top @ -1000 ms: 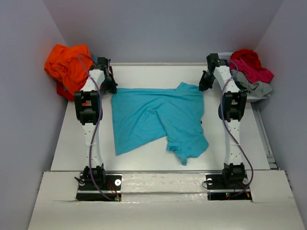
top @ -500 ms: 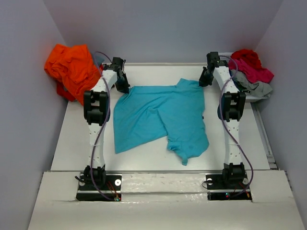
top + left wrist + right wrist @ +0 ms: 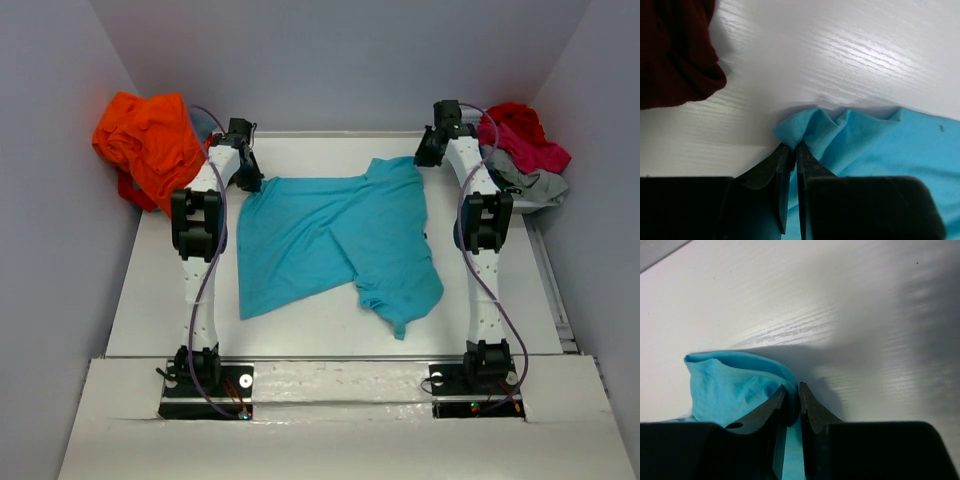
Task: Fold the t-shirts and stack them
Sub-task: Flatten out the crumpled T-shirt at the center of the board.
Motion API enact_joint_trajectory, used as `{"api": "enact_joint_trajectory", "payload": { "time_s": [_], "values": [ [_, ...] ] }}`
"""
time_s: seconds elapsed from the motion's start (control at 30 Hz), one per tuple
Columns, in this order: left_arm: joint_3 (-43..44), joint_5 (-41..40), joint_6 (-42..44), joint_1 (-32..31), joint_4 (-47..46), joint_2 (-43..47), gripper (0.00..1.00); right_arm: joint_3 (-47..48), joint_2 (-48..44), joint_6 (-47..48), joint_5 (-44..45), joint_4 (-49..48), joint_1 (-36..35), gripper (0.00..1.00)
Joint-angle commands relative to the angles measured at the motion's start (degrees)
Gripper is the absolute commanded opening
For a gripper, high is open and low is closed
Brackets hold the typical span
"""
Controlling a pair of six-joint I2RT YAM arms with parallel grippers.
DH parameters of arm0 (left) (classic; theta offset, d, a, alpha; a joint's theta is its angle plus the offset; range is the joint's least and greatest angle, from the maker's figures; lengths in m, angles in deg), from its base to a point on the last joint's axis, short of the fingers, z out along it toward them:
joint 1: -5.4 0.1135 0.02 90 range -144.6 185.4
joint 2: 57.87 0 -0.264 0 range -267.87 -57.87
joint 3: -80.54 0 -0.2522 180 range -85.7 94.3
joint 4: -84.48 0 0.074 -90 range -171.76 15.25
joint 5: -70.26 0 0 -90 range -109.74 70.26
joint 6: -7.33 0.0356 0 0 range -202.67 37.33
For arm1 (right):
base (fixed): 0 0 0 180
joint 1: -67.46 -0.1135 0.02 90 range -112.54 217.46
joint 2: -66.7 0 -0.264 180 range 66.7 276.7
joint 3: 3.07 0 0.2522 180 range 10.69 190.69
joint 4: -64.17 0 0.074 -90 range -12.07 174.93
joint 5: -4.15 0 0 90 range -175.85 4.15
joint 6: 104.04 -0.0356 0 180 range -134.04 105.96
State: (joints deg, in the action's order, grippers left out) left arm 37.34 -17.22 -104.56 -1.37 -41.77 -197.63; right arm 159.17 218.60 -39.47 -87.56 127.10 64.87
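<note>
Far hem just tugged straighter, the turquoise t-shirt (image 3: 330, 235) lies on the bench (image 3: 150, 290) just beside the orange t-shirt (image 3: 145, 135), right claw (image 3: 792, 386) clamped on its edge, left claw (image 3: 792, 145) nearly together at a corner, grip unclear, so it's spread but not yet folded.

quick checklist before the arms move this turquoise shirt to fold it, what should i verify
1. Left pincer shut on a corner of the turquoise short-sleeved cloth t-shirt: ok.
2. Right pincer shut on the shirt's other far corner: ok.
3. Shirt spread flat on the white table: not ok, the near right part is bunched.
4. Crumpled orange cloth pile apart from the shirt: ok.
5. Both cloth layers caught in each grip: cannot tell.
</note>
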Motion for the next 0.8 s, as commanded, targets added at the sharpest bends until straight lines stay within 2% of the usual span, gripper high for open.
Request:
{"api": "enact_joint_trajectory", "payload": {
  "time_s": [0.0, 0.2, 0.3, 0.4, 0.5, 0.6, 0.63, 0.67, 0.77],
  "values": [
    [2.38, -4.54, -2.37, 0.0, -0.53, 3.8, 0.21, 3.83, -3.98, 0.12, 0.05, -4.69, 1.18, 0.23],
    [2.82, -4.9, -2.72, 0.0, 0.71, 3.62, 0.2, 4.8, -4.32, 0.03, -1.88, -7.86, 2.33, 0.29],
    [1.77, -5.51, -2.02, 0.0, 0.71, 4.59, 0.21, 3.93, -5.55, -0.58, -3.03, -7.25, 2.33, 0.35],
    [0.18, -5.25, -2.1, 0.61, -0.17, 5.64, 0.21, -0.82, -9.41, -0.85, -4.35, -4.97, 2.33, 0.44],
    [-0.52, -5.07, -2.28, 1.23, -0.35, 5.73, 0.21, -6.26, -13.54, -1.02, -5.05, -0.14, 2.33, 0.45],
    [-0.35, -4.55, -2.1, 1.84, -0.26, 5.21, 0.21, -16.36, -19.43, -1.46, -7.6, 2.95, 1.8, 0.44],
    [-0.35, -4.2, -2.1, 1.84, -0.35, 5.12, 0.21, -22.82, -23.1, -1.9, -7.25, 3.21, 1.19, 0.44],
    [-0.35, -4.02, -2.02, 2.36, -0.44, 5.12, 0.21, -22.89, -24.79, -1.9, -7.34, 3.22, 1.18, 0.44],
    [0.61, -4.02, -1.67, 2.37, 0.0, 4.77, 0.21, -36.11, -30.32, -4.18, -8.73, 3.48, 1.18, 0.43]
  ]
}}
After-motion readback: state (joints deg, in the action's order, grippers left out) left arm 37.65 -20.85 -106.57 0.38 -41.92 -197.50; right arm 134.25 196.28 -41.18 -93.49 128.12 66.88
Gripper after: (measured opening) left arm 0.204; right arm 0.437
